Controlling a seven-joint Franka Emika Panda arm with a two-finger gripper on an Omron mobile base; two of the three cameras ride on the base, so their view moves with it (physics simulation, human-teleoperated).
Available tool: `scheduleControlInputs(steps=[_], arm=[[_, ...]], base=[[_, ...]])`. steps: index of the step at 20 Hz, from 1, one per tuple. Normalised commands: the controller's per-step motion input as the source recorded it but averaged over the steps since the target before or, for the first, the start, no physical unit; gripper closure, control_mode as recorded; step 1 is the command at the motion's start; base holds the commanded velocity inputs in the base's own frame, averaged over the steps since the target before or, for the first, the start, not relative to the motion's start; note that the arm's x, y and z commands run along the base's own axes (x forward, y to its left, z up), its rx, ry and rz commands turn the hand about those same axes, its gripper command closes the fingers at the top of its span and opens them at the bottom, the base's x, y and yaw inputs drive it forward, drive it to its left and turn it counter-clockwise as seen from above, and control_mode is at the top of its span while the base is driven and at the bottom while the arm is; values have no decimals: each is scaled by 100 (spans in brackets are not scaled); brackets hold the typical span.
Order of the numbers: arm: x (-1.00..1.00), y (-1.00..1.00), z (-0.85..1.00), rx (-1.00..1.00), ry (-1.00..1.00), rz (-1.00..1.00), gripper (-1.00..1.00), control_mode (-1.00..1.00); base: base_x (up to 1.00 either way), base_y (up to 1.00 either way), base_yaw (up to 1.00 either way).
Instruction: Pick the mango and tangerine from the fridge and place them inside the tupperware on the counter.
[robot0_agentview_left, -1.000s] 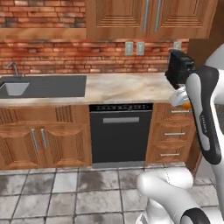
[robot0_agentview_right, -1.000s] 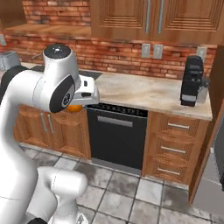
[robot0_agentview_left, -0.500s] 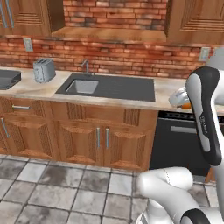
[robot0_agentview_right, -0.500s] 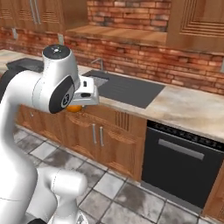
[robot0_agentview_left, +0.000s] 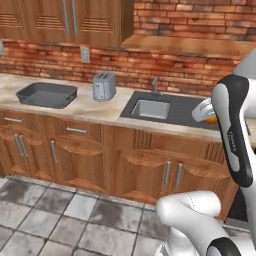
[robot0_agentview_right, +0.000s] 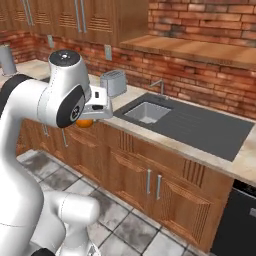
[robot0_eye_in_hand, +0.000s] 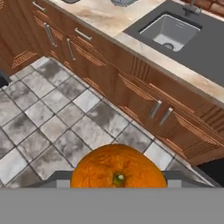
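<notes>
Nearby, toaster (robot0_agentview_left: 104, 86) stands between tupperware (robot0_agentview_left: 46, 94) and sink (robot0_agentview_left: 150, 108).

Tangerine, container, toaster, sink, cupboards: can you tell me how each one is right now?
tangerine: held between the fingers, off the counter
gripper: shut on the tangerine
tupperware: on the counter, no lid, looks empty
toaster: upright, between tupperware and sink
sink: basin looks empty, no water running from the tap
cabinet doors: all closed
</notes>
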Motion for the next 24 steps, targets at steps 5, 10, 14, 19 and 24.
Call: scheduleControlInputs(steps=[5, 10, 14, 19, 24], arm=[[0, 0, 0, 0, 0, 0, 100, 100], [0, 0, 0, 0, 0, 0, 100, 100], [0, 0, 0, 0, 0, 0, 100, 100], [0, 0, 0, 0, 0, 0, 100, 100], [0, 0, 0, 0, 0, 0, 100, 100]], base=[[100, 100, 15], [100, 100, 2], [100, 100, -1], [97, 100, -20], [65, 93, -39]])
